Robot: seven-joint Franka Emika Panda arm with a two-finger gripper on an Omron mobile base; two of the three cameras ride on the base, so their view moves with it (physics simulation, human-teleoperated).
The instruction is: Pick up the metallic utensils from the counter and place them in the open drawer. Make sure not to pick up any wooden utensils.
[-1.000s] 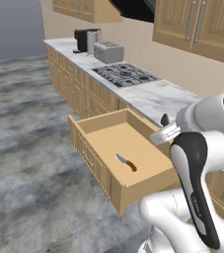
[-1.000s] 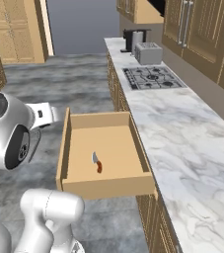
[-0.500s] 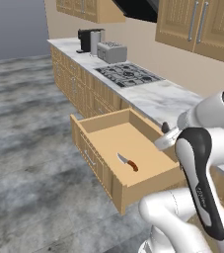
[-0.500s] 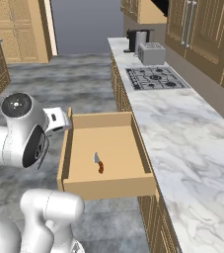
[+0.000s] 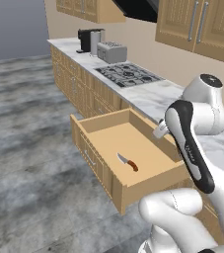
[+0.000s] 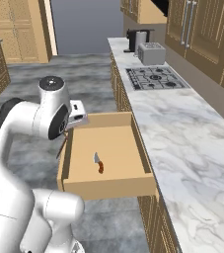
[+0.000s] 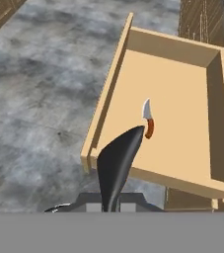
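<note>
One short knife with a silver blade and reddish-brown handle is lying loose on the floor of the wide, shallow light-wood drawer; the drawer is standing pulled out, its panelled front facing the grey stone-patterned floor; in the right base view the knife is sitting near the middle of the drawer, blade towards the drawer's far end, handle towards its near end.

I am holding my two-finger gripper above the front left corner of the drawer, looking down into it; my fingers are pressed together on the lower end of a slim dark grey metal spoon-like utensil; the utensil is rising from between my fingertips and, as seen from the hand, its tip is overlapping the knife's handle; whether it is actually close to the knife I cannot tell; it is hanging in the air, touching neither the drawer wall nor the floor.

In the right base view a thin dark rod is slanting down from my hand, just outside the drawer's left wall; it is too thin to identify with certainty.

Behind the drawer the white-and-grey marble worktop is carrying a black gas hob, a silver toaster and a dark coffee machine.
</note>
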